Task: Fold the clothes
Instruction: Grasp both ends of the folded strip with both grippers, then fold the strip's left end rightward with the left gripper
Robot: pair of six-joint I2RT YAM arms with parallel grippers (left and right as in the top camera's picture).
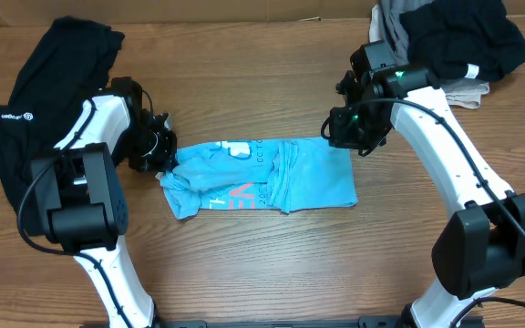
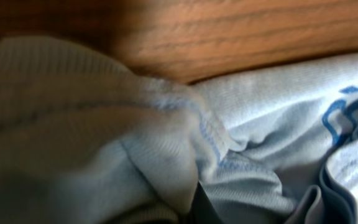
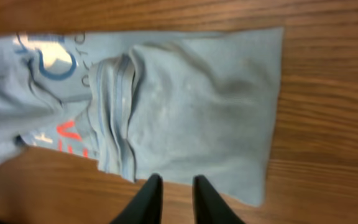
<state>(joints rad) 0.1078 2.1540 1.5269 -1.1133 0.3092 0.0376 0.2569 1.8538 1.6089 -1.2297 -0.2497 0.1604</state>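
The light blue T-shirt (image 1: 272, 173) lies folded into a strip at the table's middle, white and red print showing on its left half. My left gripper (image 1: 160, 153) is at the shirt's bunched left end. In the left wrist view the blue cloth (image 2: 260, 137) fills the frame right up against the camera and hides the fingers, so it seems shut on the cloth. My right gripper (image 1: 344, 128) hovers over the shirt's far right corner. In the right wrist view its fingers (image 3: 178, 186) are slightly apart and empty above the shirt's edge (image 3: 185, 106). The black top (image 1: 44, 82) lies at the far left.
A pile of dark and grey garments (image 1: 454, 36) sits at the back right corner, behind my right arm. Bare wooden table (image 1: 272, 264) runs along the front.
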